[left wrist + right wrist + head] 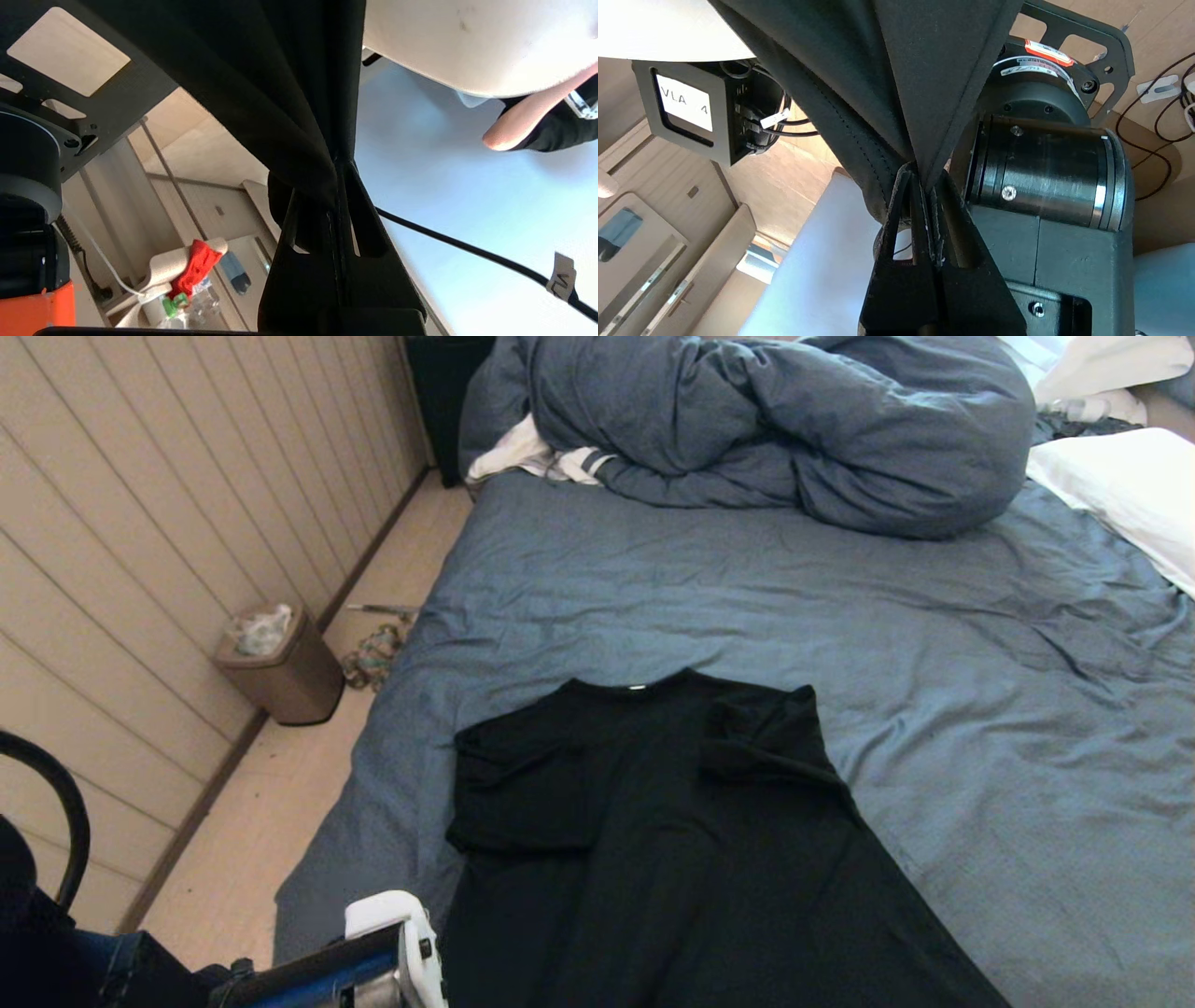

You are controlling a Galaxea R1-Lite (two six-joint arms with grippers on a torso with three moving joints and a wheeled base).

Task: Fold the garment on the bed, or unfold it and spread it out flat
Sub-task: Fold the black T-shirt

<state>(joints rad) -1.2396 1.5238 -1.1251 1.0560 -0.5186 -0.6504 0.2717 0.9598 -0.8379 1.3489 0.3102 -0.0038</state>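
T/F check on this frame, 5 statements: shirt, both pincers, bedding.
1. The left pincer is shut on the black T-shirt. True.
2. The right pincer hangs open. False: it is shut on the shirt's fabric.
3. The shirt's collar end lies on the bed, away from the robot. True.
4. The blue duvet covers the shirt. False: it is bunched at the far end, apart from the shirt.
5. A moon graphic faces up. False: the visible side is plain black.
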